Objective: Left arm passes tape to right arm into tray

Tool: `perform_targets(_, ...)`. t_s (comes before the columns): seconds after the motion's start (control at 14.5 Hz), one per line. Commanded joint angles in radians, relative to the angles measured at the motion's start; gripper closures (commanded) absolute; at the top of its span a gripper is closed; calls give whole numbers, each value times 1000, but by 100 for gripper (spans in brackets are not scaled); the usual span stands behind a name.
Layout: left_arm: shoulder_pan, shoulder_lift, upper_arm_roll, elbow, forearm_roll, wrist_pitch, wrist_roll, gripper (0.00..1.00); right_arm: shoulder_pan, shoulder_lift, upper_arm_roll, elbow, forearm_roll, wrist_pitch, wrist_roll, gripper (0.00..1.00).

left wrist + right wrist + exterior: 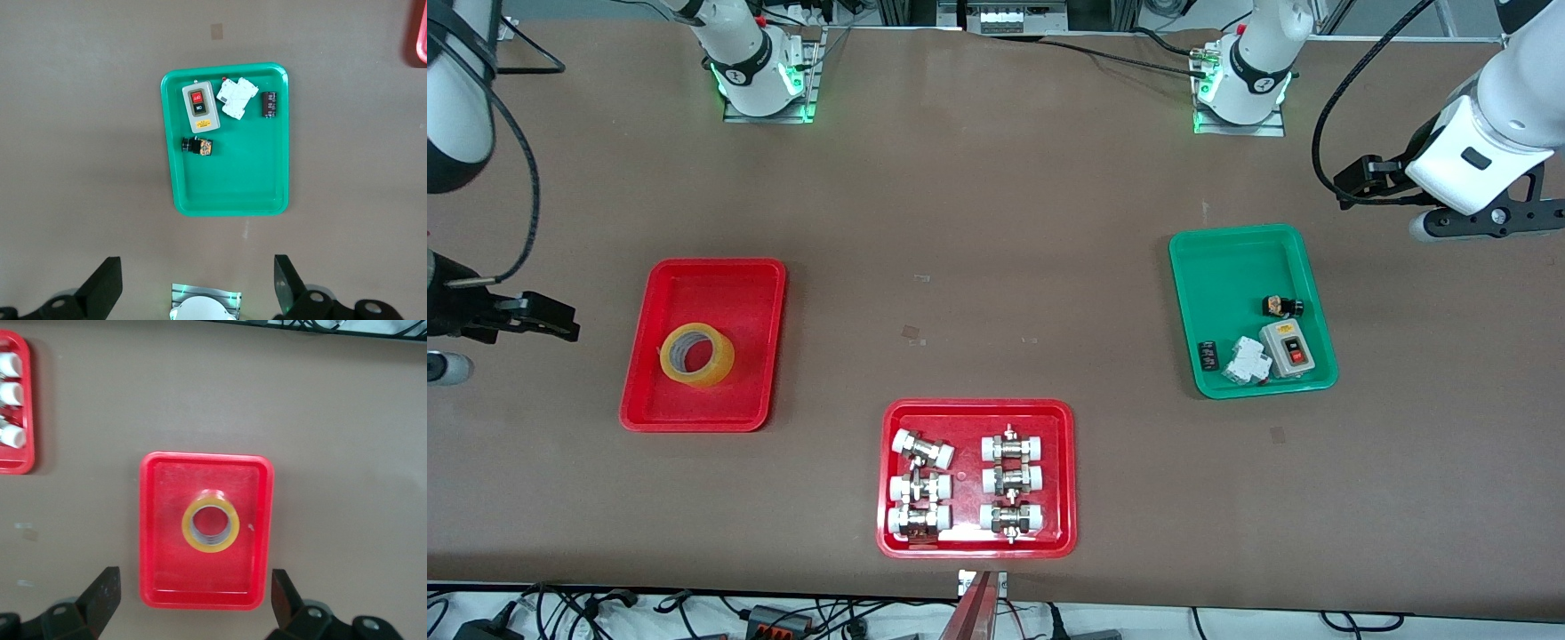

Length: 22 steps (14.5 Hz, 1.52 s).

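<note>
The yellow tape (697, 355) lies flat in the plain red tray (656, 398) toward the right arm's end of the table. It also shows in the right wrist view (211, 525), in the middle of the tray (155, 580). My right gripper (193, 603) is open and empty, held high over the table beside that tray; the right arm (454, 107) stands at the table's end. My left gripper (197, 285) is open and empty, high over the table by the green tray; the left arm (1485, 142) is over the left arm's end.
A green tray (1209, 267) holds a grey switch box (1288, 348), a white breaker (1246, 362) and small black parts. A red tray (971, 413) with several white-capped metal fittings sits near the front edge, between the other two trays.
</note>
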Motion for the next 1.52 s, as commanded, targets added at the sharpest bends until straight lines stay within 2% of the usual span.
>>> perform_targets(0.0, -12, -3, 14, 9, -13, -11, 5, 0, -30, -121, 3, -159, 30, 82, 7, 0)
perform_targets(0.07, -12, -3, 14, 9, -13, -11, 5, 0, -33, -151, 3, -205, 23, 131, -7, 0)
perform_targets(0.28, -12, -3, 14, 9, -13, -11, 5, 0, -35, -181, 2, -242, 6, 139, -27, 0)
perform_targets(0.41, -12, -2, 14, 9, -13, -11, 5, 0, -35, -259, 3, -375, -20, 198, -27, 0)
perform_targets(0.55, -12, -2, 14, 9, -13, -11, 5, 0, -35, -371, 3, -555, -30, 287, -31, 0)
perform_targets(0.69, -12, -2, 14, 9, -13, -11, 5, 0, -35, -431, 3, -630, -34, 289, -42, 0)
perform_targets(0.97, -12, -2, 14, 9, -13, -11, 5, 0, -35, -468, 3, -629, -33, 202, -44, 0)
perform_targets(1.45, -12, -2, 14, 9, -13, -11, 5, 0, -35, -472, 2, -612, -16, 157, -39, 0)
